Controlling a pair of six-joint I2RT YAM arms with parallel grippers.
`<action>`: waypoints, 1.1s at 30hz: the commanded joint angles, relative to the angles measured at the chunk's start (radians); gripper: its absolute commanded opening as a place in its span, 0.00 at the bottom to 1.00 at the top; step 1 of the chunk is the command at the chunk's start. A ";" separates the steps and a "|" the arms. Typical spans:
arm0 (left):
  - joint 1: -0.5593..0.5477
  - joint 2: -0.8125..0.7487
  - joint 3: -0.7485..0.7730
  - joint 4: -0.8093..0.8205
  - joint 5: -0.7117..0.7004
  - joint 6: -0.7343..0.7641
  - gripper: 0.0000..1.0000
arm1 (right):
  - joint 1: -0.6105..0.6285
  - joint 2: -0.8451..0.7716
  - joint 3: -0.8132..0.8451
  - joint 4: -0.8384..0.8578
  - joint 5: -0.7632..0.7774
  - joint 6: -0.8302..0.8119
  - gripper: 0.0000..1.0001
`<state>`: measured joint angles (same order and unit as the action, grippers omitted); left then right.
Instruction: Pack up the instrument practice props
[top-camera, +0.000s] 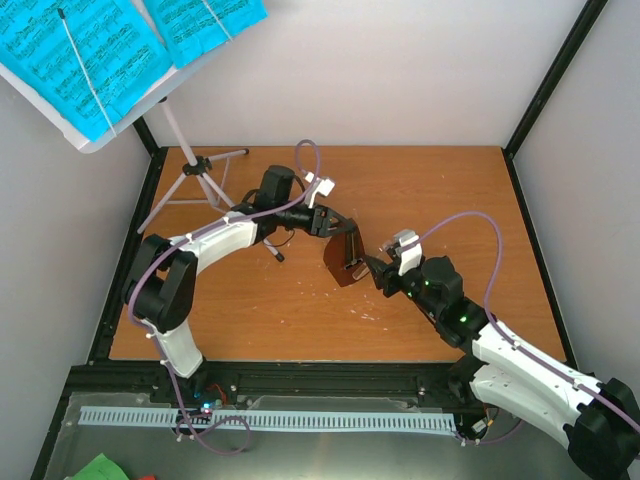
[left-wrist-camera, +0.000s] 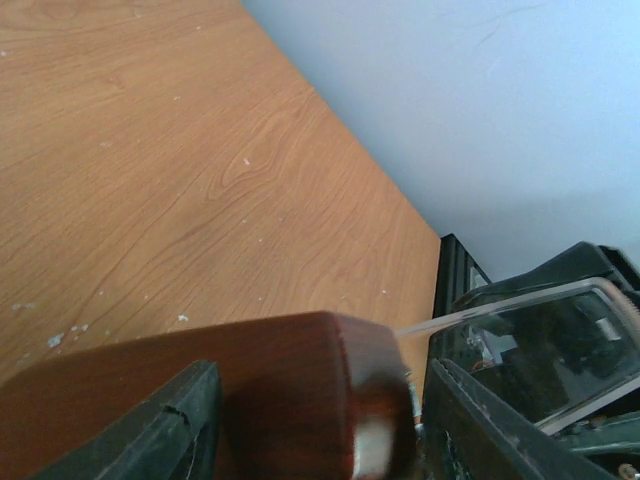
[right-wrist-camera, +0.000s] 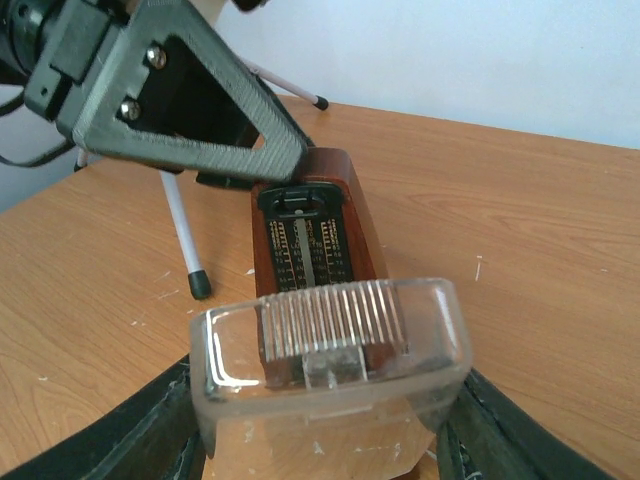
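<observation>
Metronome (top-camera: 342, 260) sits right of the music stand (top-camera: 182, 135) and nearer the arm bases than its tripod feet, roughly mid table (top-camera: 300, 330). L gripper (top-camera: 338, 228) comes over from the stand side and is closing on the metronome's top end. In the L wrist view the brown body (left-wrist-camera: 300, 390) fills the gap btwn both fingers (left-wrist-camera: 150, 430). The metronome's scale face is bare and points away from the stand, toward the R arm. The body looks tilted from above; can't tell if its base is on the table. Clear cover (right-wrist-camera: 330, 350) is off the metronome, just beside it on the side away from the stand. R gripper (top-camera: 378, 268) is closed on the cover, w/ a finger (right-wrist-camera: 130, 440) on each side in the R wrist view. The cover's ribbed edge lines up in front of the metronome face (right-wrist-camera: 310, 250); touching or a hair apart, can't tell. The cover also shows at the right edge of the L wrist view (left-wrist-camera: 540, 310). Stand is upright at the far-left table corner, one tripod leg (right-wrist-camera: 185, 230) planted just stand-side of the metronome. Blue sheet music (top-camera: 80, 50) lies on the stand's desk, held by thin wire clips. Both arms meet at the metronome, well clear of the stand's pole.
</observation>
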<state>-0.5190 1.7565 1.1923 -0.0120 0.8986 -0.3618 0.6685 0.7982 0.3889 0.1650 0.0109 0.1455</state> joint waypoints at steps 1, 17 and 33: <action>-0.002 0.009 0.057 0.016 0.057 0.029 0.56 | 0.011 -0.014 -0.008 0.020 0.024 -0.037 0.40; -0.002 0.074 0.051 0.067 0.087 -0.010 0.45 | 0.011 -0.040 -0.002 0.016 0.053 -0.082 0.40; -0.002 0.110 0.064 0.023 0.082 0.044 0.42 | 0.013 0.001 -0.010 0.118 0.040 -0.048 0.40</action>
<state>-0.5171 1.8282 1.2392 0.0704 1.0000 -0.3668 0.6693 0.7547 0.3855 0.1654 0.0463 0.0757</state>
